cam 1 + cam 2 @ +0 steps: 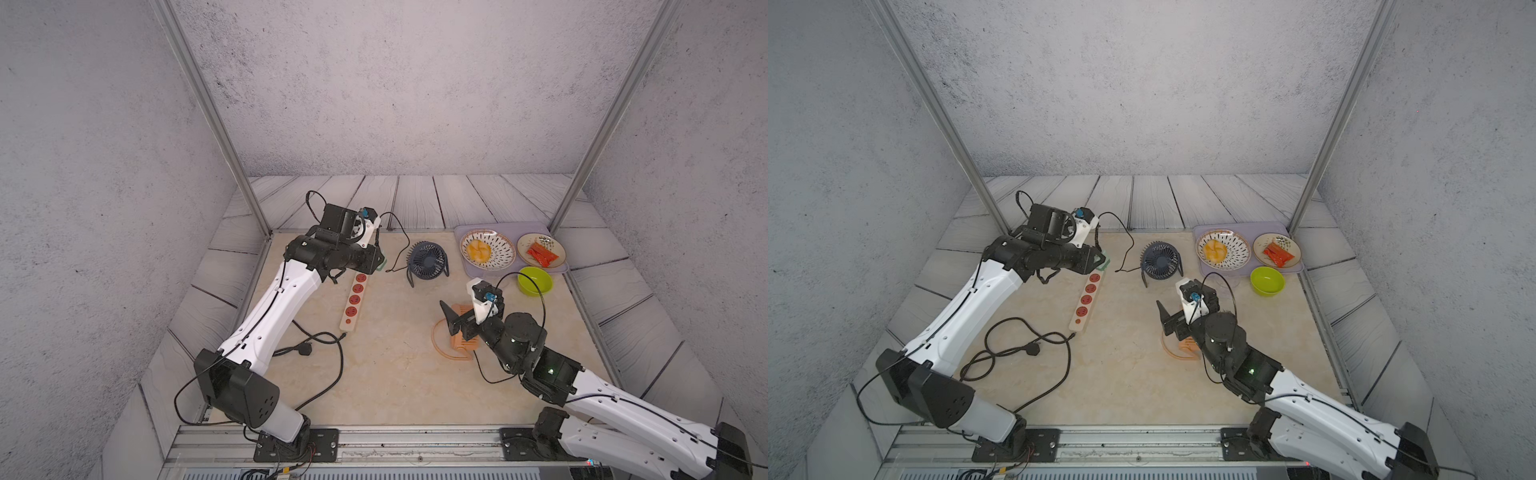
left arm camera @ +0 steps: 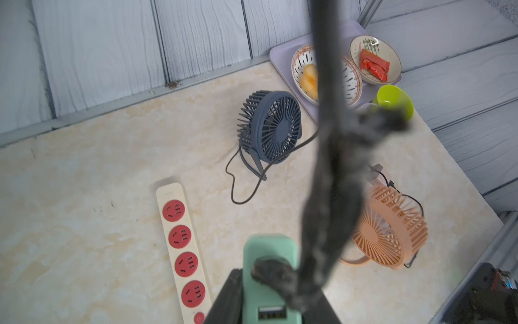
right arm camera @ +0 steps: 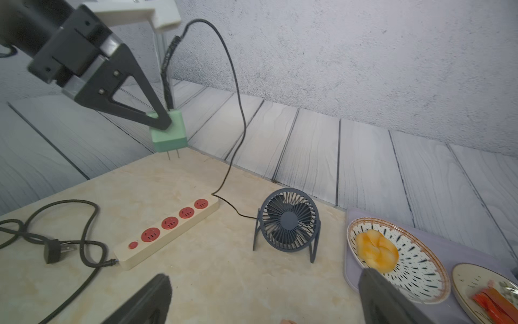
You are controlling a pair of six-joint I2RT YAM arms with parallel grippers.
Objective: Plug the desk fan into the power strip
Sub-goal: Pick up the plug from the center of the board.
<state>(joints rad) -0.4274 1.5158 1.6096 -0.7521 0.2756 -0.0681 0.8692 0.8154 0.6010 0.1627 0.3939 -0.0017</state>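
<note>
Two prongs [image 3: 173,154] on the green plug [image 3: 168,136] point straight down, in the air, touching nothing. Left gripper [image 3: 161,123] is clamped on that plug from the sides, jaws narrow. Power strip [image 1: 354,302] lies flat on the left half of the table. The plug hangs well above the strip's far end, offset a little toward the fan. Can't tell if it lines up with a socket. Fan cord [image 3: 244,123] loops from the plug top down to the blue desk fan [image 1: 428,257], which stands upright just right of the strip's far end. Right gripper [image 3: 266,276] is spread wide and holds nothing. It sits above an orange fan [image 1: 457,345], well apart from the strip.

Surface: beige marble-look table [image 1: 395,374], grey plank-pattern border, rough grey walls, aluminium posts [image 1: 216,124]. Lilac tray [image 1: 515,227] with two plates in the far right corner, green bowl [image 1: 535,281] just beside it.

Strip: sockets up, long axis near-to-far, far end leaning slightly right. Red button [image 3: 133,245] and black cord [image 3: 108,262] are at the near end. The cord coils loose on the table, and its own wall plug [image 1: 1033,350] lies free.
</note>
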